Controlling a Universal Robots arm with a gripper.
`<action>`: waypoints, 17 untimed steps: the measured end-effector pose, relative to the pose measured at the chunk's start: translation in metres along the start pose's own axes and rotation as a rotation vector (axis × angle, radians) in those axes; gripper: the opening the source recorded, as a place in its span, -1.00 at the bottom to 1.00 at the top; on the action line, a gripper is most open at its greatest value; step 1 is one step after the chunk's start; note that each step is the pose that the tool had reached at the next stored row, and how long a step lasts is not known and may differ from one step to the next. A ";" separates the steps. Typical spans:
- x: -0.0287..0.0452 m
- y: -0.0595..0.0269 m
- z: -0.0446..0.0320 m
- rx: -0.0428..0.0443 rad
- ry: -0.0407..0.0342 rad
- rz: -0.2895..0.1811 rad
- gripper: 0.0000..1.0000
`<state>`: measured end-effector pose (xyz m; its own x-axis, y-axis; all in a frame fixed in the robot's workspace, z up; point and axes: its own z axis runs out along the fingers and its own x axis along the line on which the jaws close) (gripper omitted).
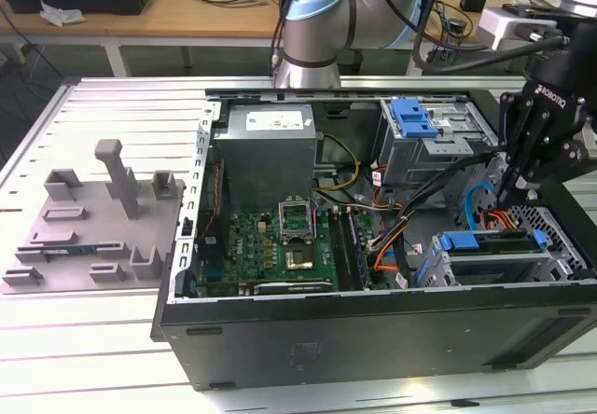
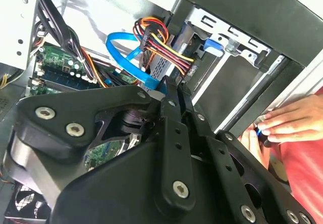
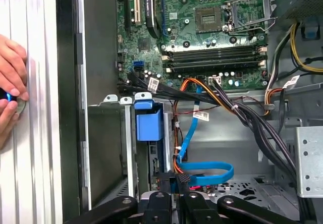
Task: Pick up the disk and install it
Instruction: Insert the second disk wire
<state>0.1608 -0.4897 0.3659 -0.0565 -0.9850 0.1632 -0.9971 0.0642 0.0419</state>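
You see an open black computer case (image 1: pixel 373 339) on the slatted metal surface (image 1: pixel 103 116), its green motherboard (image 1: pixel 270 246) exposed, beside a grey plastic fixture block (image 1: pixel 93 227).

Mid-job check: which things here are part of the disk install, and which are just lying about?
Job:
- silver metal disk in its blue plastic bracket, sitting in the lower bay
- black gripper, shut, just above it

Lying about:
- big grey metal box with white sticker
- grey metal cage with blue latch
- green motherboard
- grey plastic fixture block
- person's hand
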 end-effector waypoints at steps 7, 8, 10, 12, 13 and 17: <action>0.0124 0.0066 0.0023 0.0053 -0.0464 -0.001 -0.68; 0.0164 0.0069 0.0030 0.0058 -0.0587 -0.005 -0.68; 0.0194 0.0072 0.0035 0.0067 -0.0681 -0.012 -0.68; 0.0214 0.0077 0.0040 0.0087 -0.0772 -0.029 -0.68; 0.0218 0.0077 0.0042 0.0096 -0.0790 -0.037 -0.68; 0.0250 0.0076 0.0055 0.0136 -0.0841 -0.062 -0.68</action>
<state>0.1515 -0.5147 0.3648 0.0018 -0.9970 0.0774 -0.9994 0.0009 0.0359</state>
